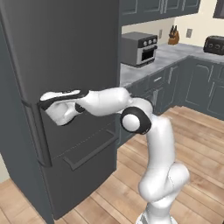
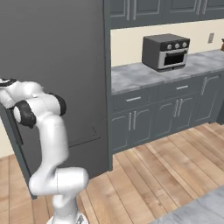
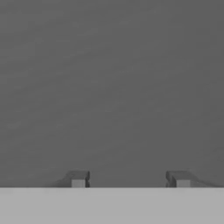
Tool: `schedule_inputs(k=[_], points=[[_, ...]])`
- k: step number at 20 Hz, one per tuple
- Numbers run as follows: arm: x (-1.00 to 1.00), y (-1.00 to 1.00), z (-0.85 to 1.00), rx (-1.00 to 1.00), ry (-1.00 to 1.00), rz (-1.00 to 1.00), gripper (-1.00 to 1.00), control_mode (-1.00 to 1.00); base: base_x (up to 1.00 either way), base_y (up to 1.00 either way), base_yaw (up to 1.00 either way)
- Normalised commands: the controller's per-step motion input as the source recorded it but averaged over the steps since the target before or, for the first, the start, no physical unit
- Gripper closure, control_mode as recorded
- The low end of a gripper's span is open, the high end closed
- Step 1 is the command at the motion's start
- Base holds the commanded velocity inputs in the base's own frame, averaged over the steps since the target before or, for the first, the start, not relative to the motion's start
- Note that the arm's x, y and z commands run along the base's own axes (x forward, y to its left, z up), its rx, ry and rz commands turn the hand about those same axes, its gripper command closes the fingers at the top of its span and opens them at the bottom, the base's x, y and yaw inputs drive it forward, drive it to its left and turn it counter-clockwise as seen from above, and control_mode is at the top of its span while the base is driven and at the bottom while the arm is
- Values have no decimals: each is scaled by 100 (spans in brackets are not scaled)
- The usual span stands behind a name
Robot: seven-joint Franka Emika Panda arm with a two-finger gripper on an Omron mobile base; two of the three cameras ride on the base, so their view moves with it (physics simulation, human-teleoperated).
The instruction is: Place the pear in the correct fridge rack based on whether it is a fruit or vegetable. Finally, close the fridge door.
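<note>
End effector spread, facing fridge door

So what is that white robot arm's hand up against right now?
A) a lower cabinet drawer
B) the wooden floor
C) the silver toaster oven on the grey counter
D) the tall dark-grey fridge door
D: the gripper is at the flat front of the tall dark-grey fridge door, near its long vertical bar handle; the hand view shows its open fingertips facing plain dark-grey surface.
</note>
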Motion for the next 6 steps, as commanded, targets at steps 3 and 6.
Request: schedule_inputs(k=[3,6], points=[[2,10,-4,-18,31,-38,-100,-100,0,0,0],[-6,-37,0,-10,47,-43,-100,-100,0,0,0]])
